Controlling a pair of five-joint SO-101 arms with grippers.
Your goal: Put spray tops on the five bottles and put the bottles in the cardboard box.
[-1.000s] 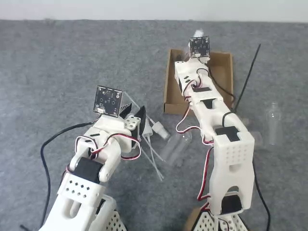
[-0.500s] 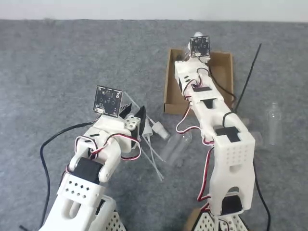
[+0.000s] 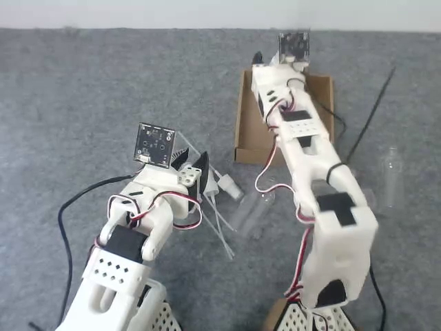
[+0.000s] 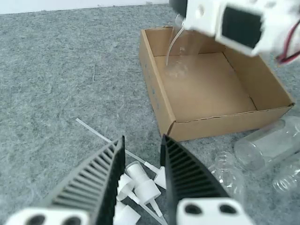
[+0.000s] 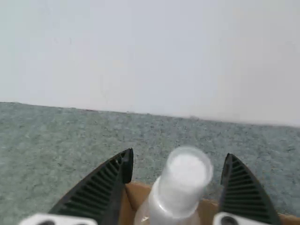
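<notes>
While capped bottle (image 5: pixel 173 199) stands between wide-open jaws of right gripper (image 5: pixel 178 161), cardboard box (image 4: pixel 206 89) beneath, no grip is seen. Jaws of left gripper (image 4: pixel 143 138) held narrowly apart, empty; spray tops (image 4: pixel 140 180) just beneath. Handling judged: capped bottle light, thin-walled, slippery, best taken gently below cap.

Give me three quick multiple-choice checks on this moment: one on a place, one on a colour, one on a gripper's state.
1. Where does the left gripper hang?
A) inside the cardboard box
B) above the loose spray tops
C) against the back wall

2. What colour are the spray tops?
A) white
B) blue
C) black

3. How do the right gripper jaws stand?
A) shut on nothing
B) shut on a loose spray top
C) open, a capped bottle between them

Answers: 1 B, its fingers frame the spray tops, short of the cardboard box. 2 A, every top shows white. 3 C, a gap shows on both sides of the capped bottle.
</notes>
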